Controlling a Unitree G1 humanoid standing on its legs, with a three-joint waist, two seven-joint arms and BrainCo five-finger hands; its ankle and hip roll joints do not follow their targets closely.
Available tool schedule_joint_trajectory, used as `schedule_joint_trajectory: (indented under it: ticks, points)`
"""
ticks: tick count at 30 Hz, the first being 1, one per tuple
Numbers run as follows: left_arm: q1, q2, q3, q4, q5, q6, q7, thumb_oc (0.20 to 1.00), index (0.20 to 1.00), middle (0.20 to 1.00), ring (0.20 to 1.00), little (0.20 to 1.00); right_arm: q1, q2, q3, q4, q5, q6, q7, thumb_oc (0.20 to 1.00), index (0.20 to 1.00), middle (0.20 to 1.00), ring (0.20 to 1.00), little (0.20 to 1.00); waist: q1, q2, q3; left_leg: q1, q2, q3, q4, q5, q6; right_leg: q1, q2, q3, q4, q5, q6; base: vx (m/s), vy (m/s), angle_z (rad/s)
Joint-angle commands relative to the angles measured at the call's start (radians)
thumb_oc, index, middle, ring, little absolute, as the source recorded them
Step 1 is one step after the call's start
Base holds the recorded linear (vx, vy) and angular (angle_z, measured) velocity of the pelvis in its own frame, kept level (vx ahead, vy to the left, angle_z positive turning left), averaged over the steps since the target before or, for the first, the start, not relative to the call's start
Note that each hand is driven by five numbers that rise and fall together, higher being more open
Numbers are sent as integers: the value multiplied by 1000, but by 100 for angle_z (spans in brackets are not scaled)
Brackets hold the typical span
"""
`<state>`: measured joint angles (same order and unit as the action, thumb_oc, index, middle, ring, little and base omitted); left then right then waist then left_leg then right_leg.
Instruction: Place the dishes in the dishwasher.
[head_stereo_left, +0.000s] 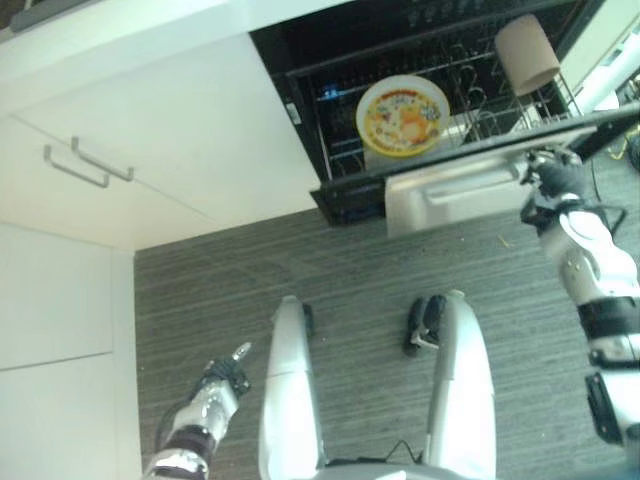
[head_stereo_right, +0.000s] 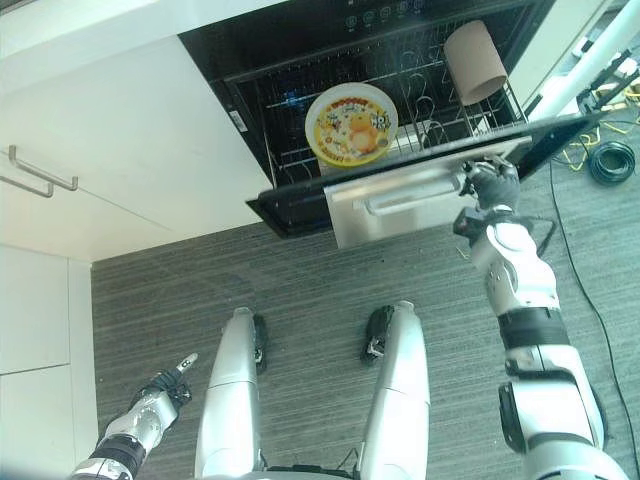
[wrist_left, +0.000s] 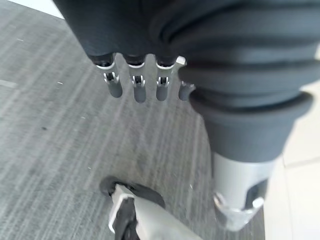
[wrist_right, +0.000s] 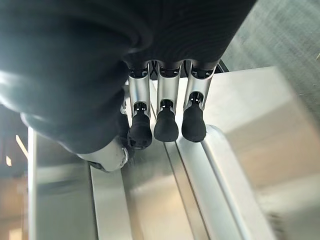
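Starting nearest the robot, the left hand (head_stereo_left: 222, 381) is seen hanging low over the grey striped floor (head_stereo_left: 350, 270), fingers straight and relaxed, nothing held; judged idle, parked out of the way.

Further out, the right hand (head_stereo_right: 492, 183) is raised to the stainless-steel dishwasher door (head_stereo_right: 400, 205), which is hinged partway between open and closed. In the right wrist view the dark fingers (wrist_right: 166, 125) are closed round the door's long bar handle (wrist_right: 227, 175), so the hand is read as clamped, not flat and pressing. The contact is judged to be there to swing the door, probably toward closing, since loading looks done.

Beyond the door, the black wire rack (head_stereo_right: 290, 130) is pulled forward in the dark dishwasher cavity. A round yellow plate with a cartoon picture (head_stereo_right: 351, 123) is lying flat, face up, on the rack. A tan cylindrical cup (head_stereo_right: 475, 62) is set upside down at the rack's far right corner, presumably to drain. Both dishes are thus already inside.

To the left, white cabinet fronts with two slim metal bar handles (head_stereo_left: 88, 164) are seen.

A row of pale marks is visible on the control strip above the rack, too small to read; the plate's print is not legible either.
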<state>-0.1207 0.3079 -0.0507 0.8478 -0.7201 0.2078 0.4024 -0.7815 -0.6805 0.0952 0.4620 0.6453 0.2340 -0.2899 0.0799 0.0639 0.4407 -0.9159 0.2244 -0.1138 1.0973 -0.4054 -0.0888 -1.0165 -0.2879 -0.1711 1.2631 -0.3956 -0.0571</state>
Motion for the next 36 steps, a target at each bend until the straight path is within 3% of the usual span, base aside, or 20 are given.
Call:
schedule_joint_trajectory:
  ticks: [1, 3, 6, 7, 11, 15, 21, 25, 28, 31, 36]
  points:
    - [-2, 69, -76, 76, 52, 24, 22, 1000, 1000, 1000, 1000, 1000, -205, 0, 32, 1, -53, -99, 65, 200, 200, 200, 200, 200, 26, -10, -38, 3, -29, 94, -76, 167, 52, 62, -57, 91, -116, 92, 90, 100, -122, 22]
    - [17, 75, -90, 122, 36, 7, -1, 1000, 1000, 1000, 1000, 1000, -408, -25, 149, 201, -47, -122, 58, 200, 200, 200, 200, 200, 74, 18, -30, 6, -42, 75, -134, 219, 37, 63, -72, 85, -102, 75, 80, 102, -110, 29]
    - [48, 72, -100, 158, 33, -11, -47, 1000, 1000, 1000, 1000, 1000, -543, -42, 239, 341, -77, -126, 49, 200, 200, 200, 200, 200, 112, 48, -26, 34, -50, 61, -236, 284, 19, 85, -77, 81, -111, 60, 71, 64, 3, 32]
    - [71, 67, -101, 174, 46, -18, -78, 1000, 1000, 1000, 1000, 1000, -605, -57, 289, 404, -106, -119, 42, 200, 200, 200, 200, 200, 135, 61, -25, 60, -49, 49, -310, 331, 6, 102, -81, 77, -115, 51, 66, 88, 60, 24]
    - [173, 69, -74, 217, 118, -28, -129, 1000, 1000, 1000, 1000, 1000, -750, -108, 402, 574, -213, -100, 25, 200, 200, 200, 200, 200, 205, 83, -23, 146, -40, 20, -455, 427, -20, 171, -122, 45, -103, 24, 53, 150, 10, 30]
    - [284, 78, -39, 260, 215, -52, -189, 1000, 1000, 1000, 1000, 1000, -858, -194, 510, 691, -250, -93, 93, 200, 200, 200, 200, 200, 247, 104, -38, 177, -57, 17, -440, 446, -18, 183, -165, 30, -23, 0, 34, 203, 44, 59]
    - [318, 80, -32, 285, 246, -117, -280, 1000, 1000, 1000, 1000, 1000, -900, -223, 538, 706, -271, -99, 125, 200, 200, 200, 200, 200, 245, 120, -37, 166, -65, 32, -438, 459, -14, 157, -170, 49, -10, 8, 28, -8, 110, -2]
    - [318, 82, -24, 284, 220, -151, -321, 1000, 1000, 1000, 1000, 1000, -868, -224, 523, 675, -244, -106, 143, 200, 200, 200, 200, 200, 235, 118, -29, 161, -58, 54, -448, 451, -10, 154, -161, 44, -64, 35, 32, -179, 134, -22]
    - [301, 86, -14, 263, 194, -149, -350, 1000, 1000, 1000, 1000, 1000, -767, -217, 481, 578, -274, -101, 131, 200, 200, 200, 200, 200, 220, 102, -25, 160, -46, 68, -457, 441, -4, 166, -151, 34, -125, 61, 37, -209, 129, 4]
    - [266, 85, -4, 221, 124, -148, -357, 1000, 1000, 1000, 1000, 1000, -576, -216, 354, 412, -196, -88, 90, 200, 200, 200, 200, 200, 185, 74, -18, 162, -29, 93, -461, 414, 3, 196, -137, 20, -224, 106, 57, -197, 126, -3]
    - [189, 99, 20, 153, 27, -120, -318, 1000, 1000, 1000, 1000, 1000, -273, -166, 160, 215, -208, -97, 89, 200, 200, 200, 200, 200, 127, 18, -23, 183, -14, 122, -468, 374, 15, 263, -102, 9, -386, 177, 97, -118, 161, -49]
